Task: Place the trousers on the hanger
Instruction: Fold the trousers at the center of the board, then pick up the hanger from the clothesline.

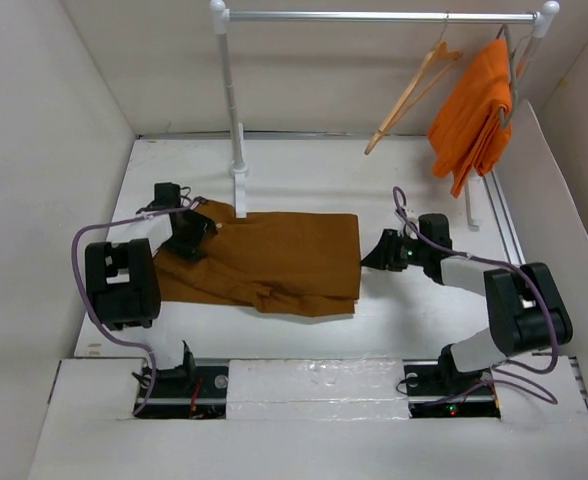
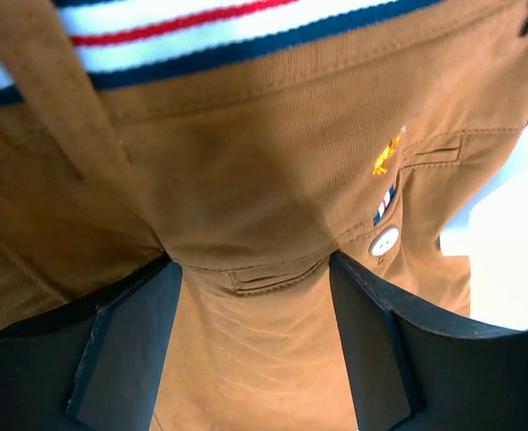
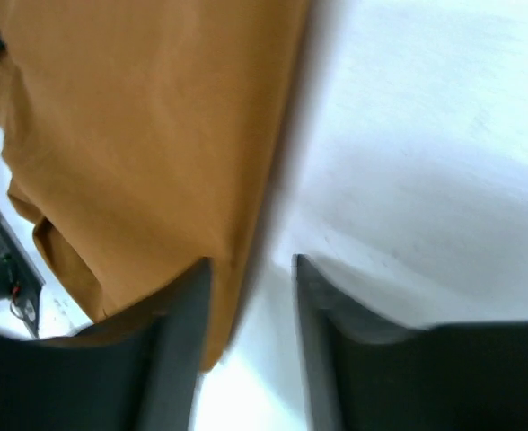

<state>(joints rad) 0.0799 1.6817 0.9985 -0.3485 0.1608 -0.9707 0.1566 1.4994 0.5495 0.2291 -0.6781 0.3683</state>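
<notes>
Left gripper [image 1: 190, 240], fingers apart, sits over the trousers [image 1: 274, 262] at the waistband [image 2: 201, 36]; right gripper [image 1: 372, 258], fingers apart, meets their opposite edge. Grasping step, likely: both must pinch cloth

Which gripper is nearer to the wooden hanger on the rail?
Right. The right gripper sits at the trousers' right edge, below the hanger; the left gripper is on their far left end.

The trousers [image 1: 274, 262] are rust-brown, their waistband [image 2: 201, 36] white with red and navy stripes, their button [image 2: 384, 241] pale. At far right, the hanger [image 1: 414, 92] is pale wood beside a bright orange garment [image 1: 471, 115].
</notes>
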